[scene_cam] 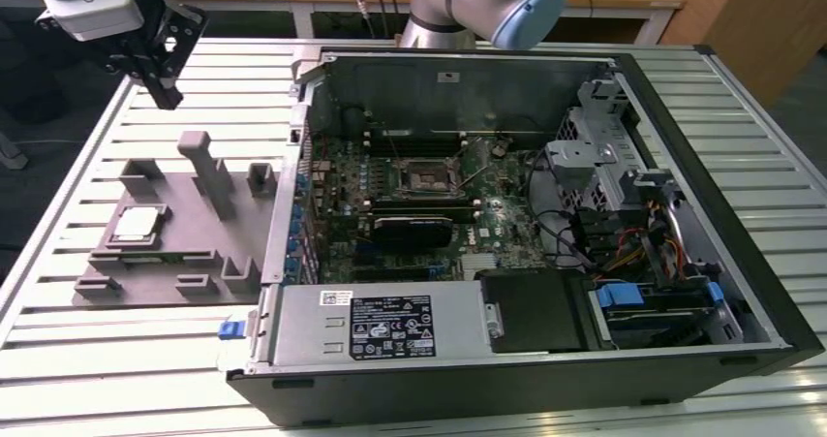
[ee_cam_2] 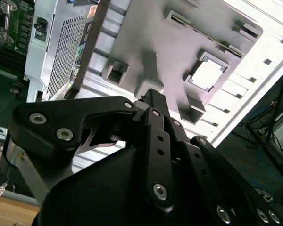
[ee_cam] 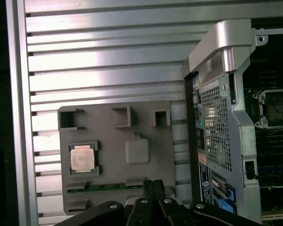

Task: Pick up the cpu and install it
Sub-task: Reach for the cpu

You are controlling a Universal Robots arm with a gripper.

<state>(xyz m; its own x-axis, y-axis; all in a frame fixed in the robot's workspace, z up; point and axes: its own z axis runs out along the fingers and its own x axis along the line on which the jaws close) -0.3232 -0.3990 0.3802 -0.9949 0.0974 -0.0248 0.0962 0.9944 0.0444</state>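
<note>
1. Small flat square silvery cpu (scene_cam: 136, 225): seated in a recess of the grey plastic fixture block (scene_cam: 194, 253), by the slatted metal table's (scene_cam: 104, 359) edge at the exterior view's left.
2. Black gripper (scene_cam: 167, 96): held above the table, well apart from the cpu, fingers pressed together, nothing pinched.

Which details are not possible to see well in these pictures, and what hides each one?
- Second wrist view: glare washes out the top of the cpu, so its surface cannot be made out.
- First wrist view: the motherboard socket is cut off by the picture edge.
- First wrist view: the shut gripper covers one edge of the grey fixture.
- Exterior view: the arm is cut off by the top edge, and the socket's contacts are too small to judge.
</note>
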